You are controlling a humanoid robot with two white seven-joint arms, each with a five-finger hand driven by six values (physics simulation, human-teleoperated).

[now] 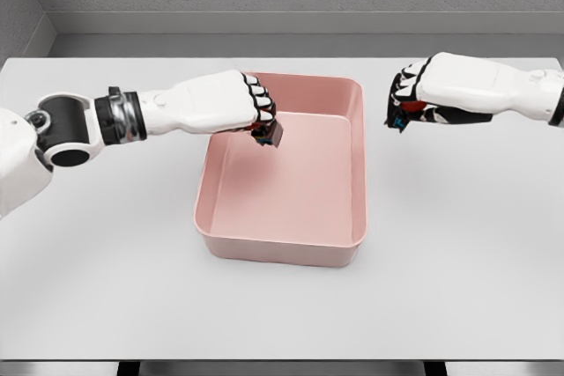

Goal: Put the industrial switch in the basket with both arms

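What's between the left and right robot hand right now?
In the head view, the pink basket's far right corner and a strip of bare white table lie between the left robot hand and the right robot hand.

No text, label, brand, number or sign can be read anywhere in the head view. The pink basket (282, 244) and the white bench (458, 288) bear plain surfaces without markings. The small dark objects at the left hand (251, 107) and the right hand (407, 99) are too small and too hidden to show any lettering.
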